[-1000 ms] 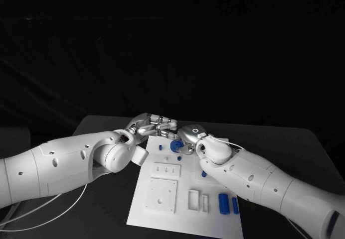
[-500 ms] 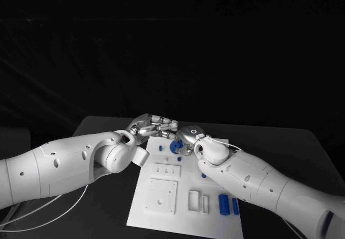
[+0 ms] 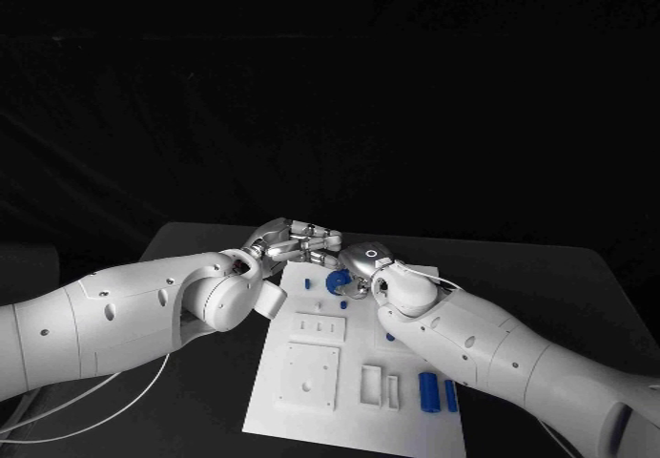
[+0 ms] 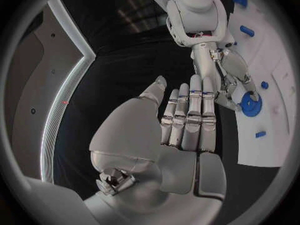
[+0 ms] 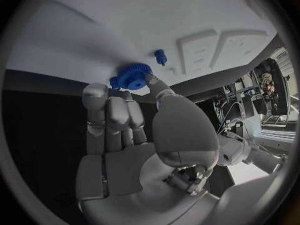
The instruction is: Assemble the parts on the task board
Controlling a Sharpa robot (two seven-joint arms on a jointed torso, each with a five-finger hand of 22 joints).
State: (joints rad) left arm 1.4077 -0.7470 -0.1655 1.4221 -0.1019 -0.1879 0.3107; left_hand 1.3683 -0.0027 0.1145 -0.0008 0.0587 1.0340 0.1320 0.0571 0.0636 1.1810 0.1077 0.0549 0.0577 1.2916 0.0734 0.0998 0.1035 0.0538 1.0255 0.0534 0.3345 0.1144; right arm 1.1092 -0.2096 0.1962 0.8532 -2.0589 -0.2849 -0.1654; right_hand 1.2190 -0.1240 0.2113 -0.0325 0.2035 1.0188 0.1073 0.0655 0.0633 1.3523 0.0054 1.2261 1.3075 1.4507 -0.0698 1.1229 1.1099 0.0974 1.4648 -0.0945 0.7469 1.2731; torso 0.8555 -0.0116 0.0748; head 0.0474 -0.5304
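Note:
The white task board [image 3: 314, 382] lies in the middle of the table. A blue gear [image 3: 337, 280] sits at its far end, and my right hand [image 3: 361, 264] is opening over it, with only the thumb tip touching it. The right wrist view shows the gear [image 5: 131, 76] at the thumb tip, over the board [image 5: 112, 20]. My left hand [image 3: 295, 238] hovers just left of the right hand beyond the board's far edge. Its fingers [image 4: 189, 116] lie straight and side by side, holding nothing. In the left wrist view the gear [image 4: 251, 105] sits under the right hand [image 4: 229, 78].
Two blue cylinders [image 3: 438, 392] lie side by side at the board's near right. Small blue pegs [image 3: 304, 282] [image 3: 342, 304] stand near the gear, and one [image 5: 161, 57] is close to my right fingertips. Raised white blocks [image 3: 311, 374] occupy the board's near left.
My right forearm has shifted slightly to the left while the hand stays on the gear. The left hand has hardly moved.

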